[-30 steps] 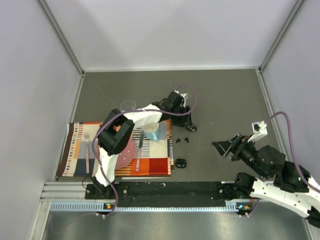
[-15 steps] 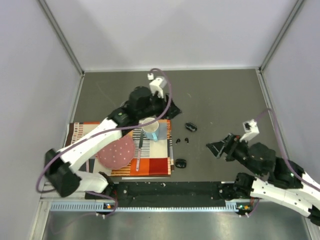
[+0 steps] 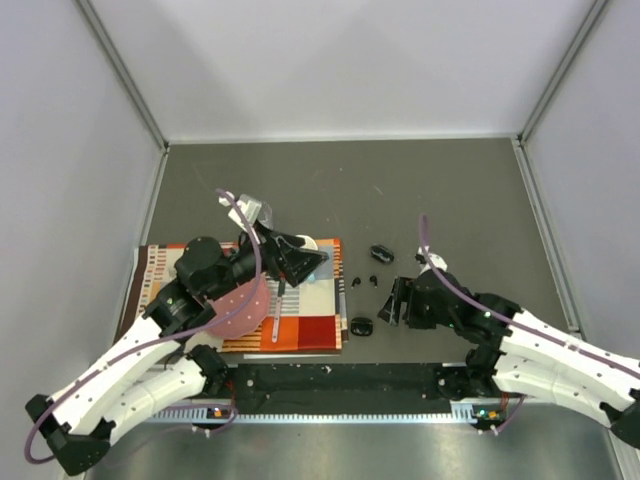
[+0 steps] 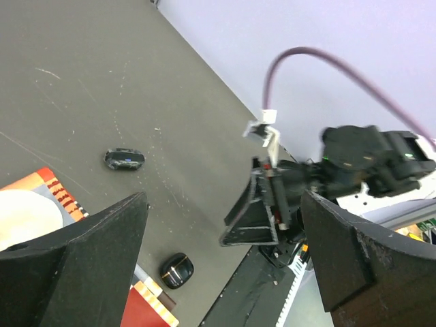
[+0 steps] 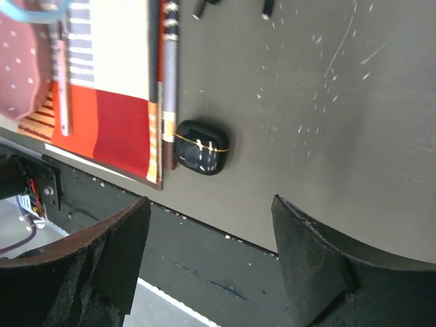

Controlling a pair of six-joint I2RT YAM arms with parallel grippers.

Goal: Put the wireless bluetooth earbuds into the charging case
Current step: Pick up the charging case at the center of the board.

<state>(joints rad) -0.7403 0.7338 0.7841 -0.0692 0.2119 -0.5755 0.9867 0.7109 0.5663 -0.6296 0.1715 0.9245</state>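
Note:
Two tiny black earbuds [image 3: 357, 283] [image 3: 373, 280] lie loose on the dark table, just right of the placemat; in the right wrist view they show at the top edge [image 5: 204, 7] [image 5: 268, 8]. One glossy black oval charging case [image 3: 361, 325] [image 5: 201, 156] [image 4: 176, 270] sits shut by the placemat's near right corner. A second case [image 3: 381, 253] [image 4: 124, 159] lies farther back. My right gripper [image 3: 392, 302] [image 5: 210, 204] hangs open and empty just right of the near case. My left gripper [image 3: 305, 258] [image 4: 223, 204] is wide open and empty, above the placemat's right part.
A striped placemat [image 3: 310, 335] [image 5: 109, 122] carries a pink dotted plate [image 3: 235, 310], a piece of cutlery [image 3: 277, 312] and a white mug [image 3: 308, 241] mostly hidden under my left gripper. A small clear cup [image 3: 255, 210] stands behind the mat. Grey walls close in the table.
My left arm has pulled back from the far case to above the mug, and its jaws have opened wide. My right gripper has moved left and down to beside the near case.

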